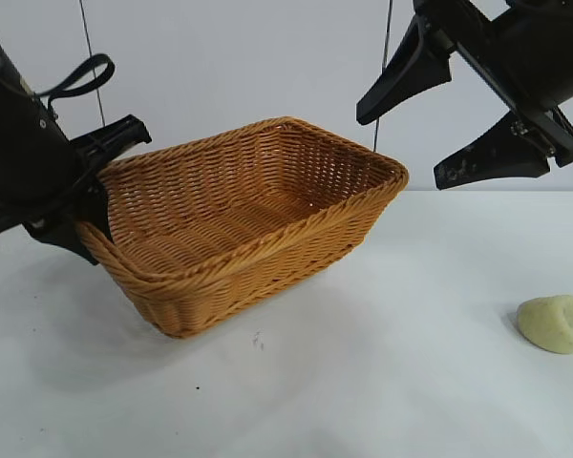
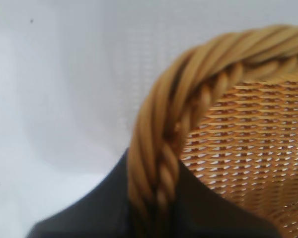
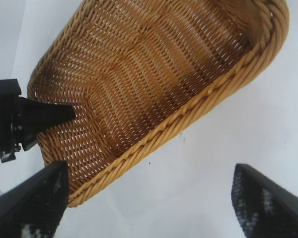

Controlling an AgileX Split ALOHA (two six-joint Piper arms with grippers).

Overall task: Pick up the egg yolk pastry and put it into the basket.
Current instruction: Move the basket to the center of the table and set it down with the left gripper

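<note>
The basket (image 1: 239, 219) sits tilted on the white table (image 1: 382, 382), its left end the lower one, because the left gripper (image 1: 94, 205) has its jaws pinched tight on the braided rim at that end; the left wrist view shows the plaited edge running down between the two dark fingers (image 2: 104, 208). Held this way, the open mouth leans toward the left side of the table, which I judge makes an easier target for a drop. The right gripper (image 1: 458, 124) hangs high above the table beyond the basket's far right corner, jaws spread wide and holding nothing. The egg yolk pastry (image 1: 555, 323) lies on the bare table at the near right, well apart from the basket and untouched. Nothing stands between the pastry and the basket; only the raised near wall and rim must be cleared, and the basket interior is empty
</note>
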